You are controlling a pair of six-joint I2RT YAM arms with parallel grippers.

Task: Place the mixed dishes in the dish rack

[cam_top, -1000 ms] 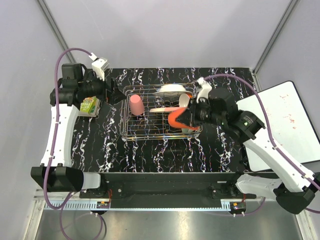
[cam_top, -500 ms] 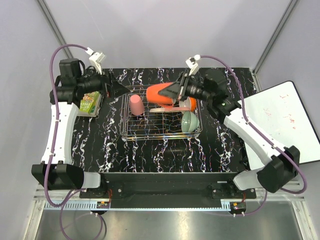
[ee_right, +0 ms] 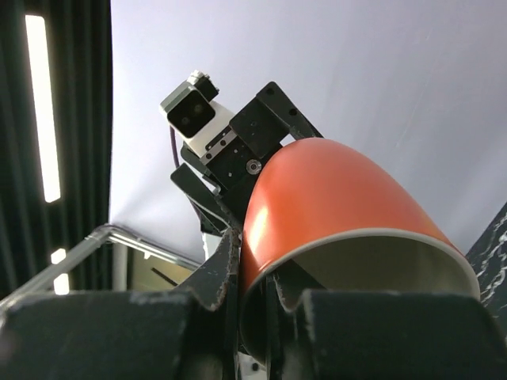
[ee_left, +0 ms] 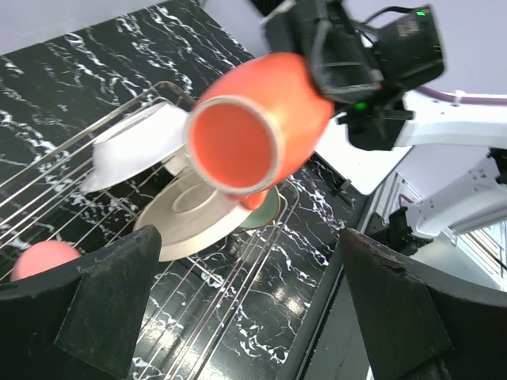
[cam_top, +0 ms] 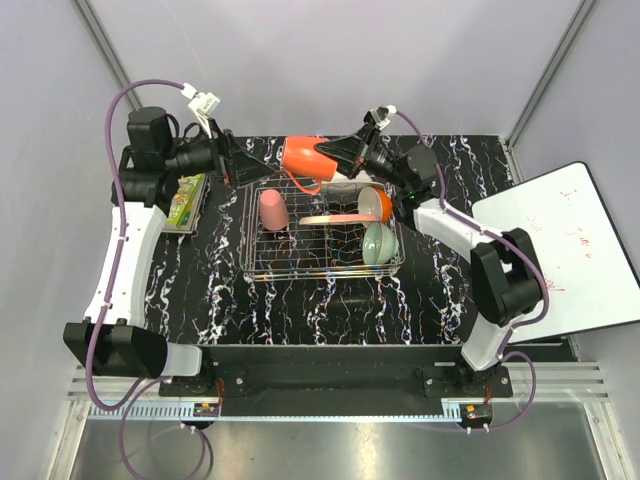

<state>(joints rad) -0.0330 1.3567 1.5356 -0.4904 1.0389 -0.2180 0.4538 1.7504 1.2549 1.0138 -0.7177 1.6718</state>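
Observation:
My right gripper (cam_top: 335,155) is shut on the rim of the orange mug (cam_top: 303,157) and holds it in the air over the dish rack's (cam_top: 322,262) back left edge. In the right wrist view one finger (ee_right: 219,267) is outside the mug (ee_right: 341,198) and the other inside. My left gripper (cam_top: 238,163) is open and empty, facing the mug's base from close by. In the rack are the pink cup (cam_top: 272,210), peach plate (cam_top: 330,218), orange bowl (cam_top: 377,203), pale green bowl (cam_top: 378,242) and white plate (ee_left: 131,146).
A green book (cam_top: 183,200) lies on the black marbled table (cam_top: 300,305) left of the rack. A whiteboard (cam_top: 575,255) lies off the table's right edge. The left wrist camera and fingers (ee_right: 238,150) show just behind the mug.
My right arm has carried the orange mug from over the rack's right side up and back to the left, toward my left gripper. The left gripper has risen and turned a little.

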